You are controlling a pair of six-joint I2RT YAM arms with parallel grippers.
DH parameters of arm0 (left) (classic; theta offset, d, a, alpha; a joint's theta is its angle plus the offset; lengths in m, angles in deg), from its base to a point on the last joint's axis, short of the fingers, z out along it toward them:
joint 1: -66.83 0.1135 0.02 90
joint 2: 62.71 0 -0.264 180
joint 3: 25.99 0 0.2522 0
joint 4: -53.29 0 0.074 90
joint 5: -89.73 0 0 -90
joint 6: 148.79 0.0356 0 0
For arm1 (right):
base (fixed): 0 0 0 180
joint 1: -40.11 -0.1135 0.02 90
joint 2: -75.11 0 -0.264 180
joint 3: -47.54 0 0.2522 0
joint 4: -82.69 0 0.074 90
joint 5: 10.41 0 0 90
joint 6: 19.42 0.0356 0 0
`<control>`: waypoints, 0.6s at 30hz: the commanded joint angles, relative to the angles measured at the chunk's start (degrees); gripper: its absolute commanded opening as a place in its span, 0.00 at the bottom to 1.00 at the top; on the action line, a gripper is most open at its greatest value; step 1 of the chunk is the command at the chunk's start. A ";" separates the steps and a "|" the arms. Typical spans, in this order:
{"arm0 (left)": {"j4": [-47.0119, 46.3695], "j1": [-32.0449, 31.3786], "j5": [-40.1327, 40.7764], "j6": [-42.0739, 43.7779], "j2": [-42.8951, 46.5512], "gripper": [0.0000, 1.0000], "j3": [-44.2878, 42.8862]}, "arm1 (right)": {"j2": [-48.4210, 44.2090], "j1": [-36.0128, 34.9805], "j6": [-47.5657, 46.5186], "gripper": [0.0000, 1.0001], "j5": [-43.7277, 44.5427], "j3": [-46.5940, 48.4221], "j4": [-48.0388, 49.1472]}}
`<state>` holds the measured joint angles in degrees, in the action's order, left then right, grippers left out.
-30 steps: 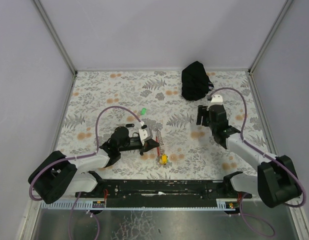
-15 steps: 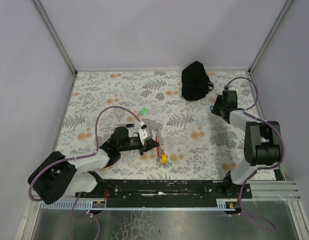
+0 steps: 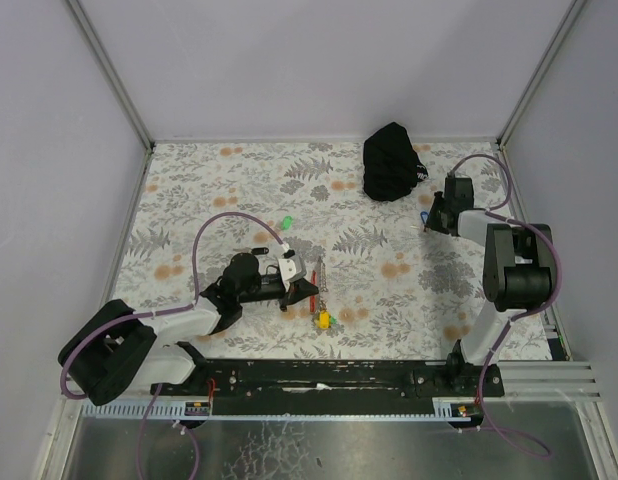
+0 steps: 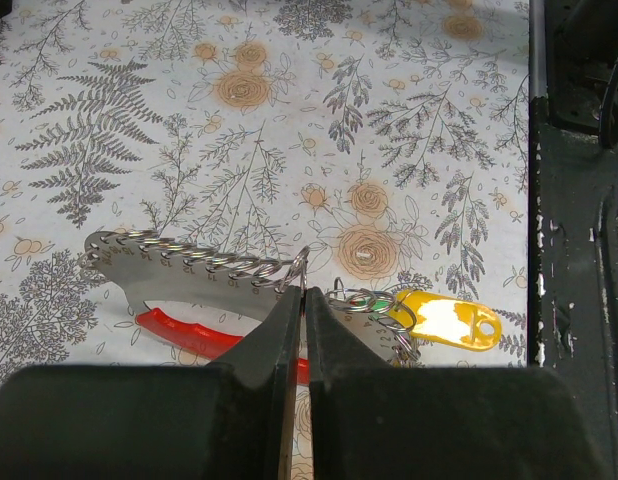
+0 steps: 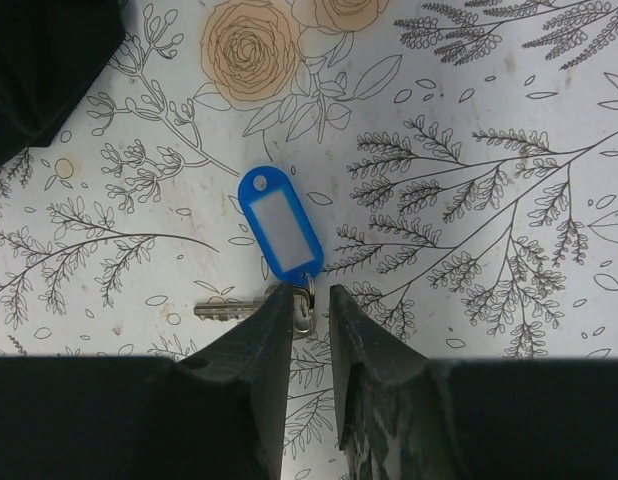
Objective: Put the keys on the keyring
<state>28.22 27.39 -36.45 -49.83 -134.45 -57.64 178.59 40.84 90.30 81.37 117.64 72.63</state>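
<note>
Tabletop (image 3: 239,180) with a printed fern-and-rose cover, enclosed by pale walls, seen from above and from both wrists.

Left arm (image 3: 169,325) reaches in low from the near left corner. Right arm (image 3: 514,270) is folded upright at the right edge, wrist turned toward the far right of the table. A black fabric bundle (image 3: 392,160) sits at the far edge, just beside the right wrist.

Left gripper (image 4: 302,300): fingers pressed fully together, tips at the point where the keyring's chain meets its ring. Whether a link is pinched between them cannot be told.

Right gripper (image 5: 309,300): jaws a narrow gap apart and pointing down at the table. The small split ring of the blue key sits in that gap, with neither finger clearly clamping it.

Keyring (image 4: 219,270) lies flat near the table's centre, with its red strap under the silvery chain and its yellow tag (image 4: 444,318) toward the near edge.

Blue key (image 5: 280,222) lies flat at the far right, tag pointing away from the jaws. Green key (image 3: 287,222) lies alone beyond the left gripper, well apart from the keyring. A small black oblong piece (image 3: 257,250) lies between them.
</note>
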 commanded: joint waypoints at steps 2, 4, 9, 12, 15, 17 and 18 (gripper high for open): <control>-1.07 0.07 -1.18 0.98 -0.07 0.00 -1.89 | -0.06 0.25 -0.04 0.27 -1.78 2.64 -0.45; -1.07 0.05 -1.17 0.95 -0.10 0.00 -1.89 | 0.13 0.36 -0.05 0.25 -1.86 2.90 -0.65; -1.07 0.07 -1.33 0.95 0.13 0.00 -1.75 | 0.11 0.50 -0.24 0.14 -2.04 3.01 -0.93; -1.14 0.07 -1.25 0.94 0.37 0.00 -1.62 | -0.85 0.50 -1.18 0.04 -1.70 2.69 -1.74; -1.57 0.06 -1.22 0.70 0.55 0.00 -1.42 | -2.85 0.50 -2.61 0.00 -2.29 1.38 -1.70; -1.90 0.07 -1.26 0.42 0.68 0.00 -1.36 | -4.75 0.50 -3.68 0.00 -4.00 -0.11 -0.82; -2.01 0.07 -1.31 0.39 0.91 0.00 -1.24 | -5.96 0.45 -4.27 0.00 -5.46 -1.20 -0.09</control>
<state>28.31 27.39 -36.52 -49.86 -134.43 -57.67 178.27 41.04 88.75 79.56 118.14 71.39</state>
